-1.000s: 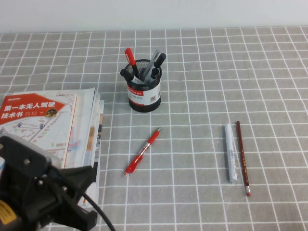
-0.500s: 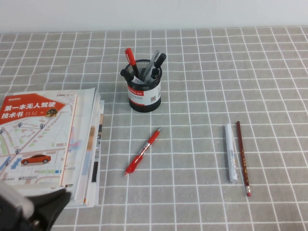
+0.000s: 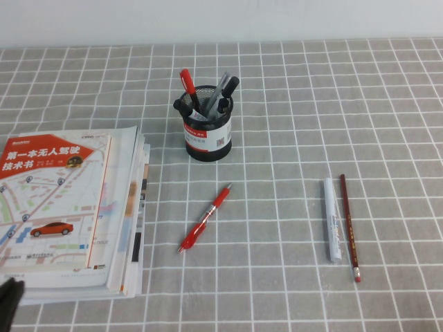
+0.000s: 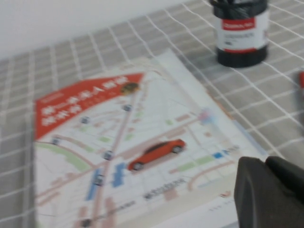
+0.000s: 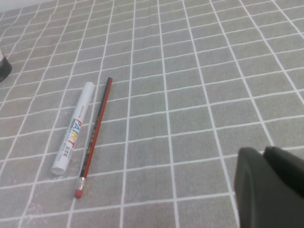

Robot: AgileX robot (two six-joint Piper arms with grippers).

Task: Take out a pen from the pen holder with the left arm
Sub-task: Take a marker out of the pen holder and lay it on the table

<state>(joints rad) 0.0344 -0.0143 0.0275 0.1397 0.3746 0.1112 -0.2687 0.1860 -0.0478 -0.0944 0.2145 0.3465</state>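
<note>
A black mesh pen holder stands upright at the table's middle back, holding a red pen and several dark pens. The left wrist view shows the holder's lower part. One red pen lies loose on the cloth in front of the holder. My left gripper is shut and empty above the near edge of the book stack, far from the holder. Only a dark scrap of my left arm shows in the high view's bottom left corner. My right gripper is shut and empty over bare cloth.
A stack of books and maps covers the left side of the table. At the right, a white paint marker and a red pencil lie side by side, also in the right wrist view as marker and pencil.
My left arm has pulled back and down toward the bottom left corner of the high view, uncovering the book stack. Pens and holder have not moved.
</note>
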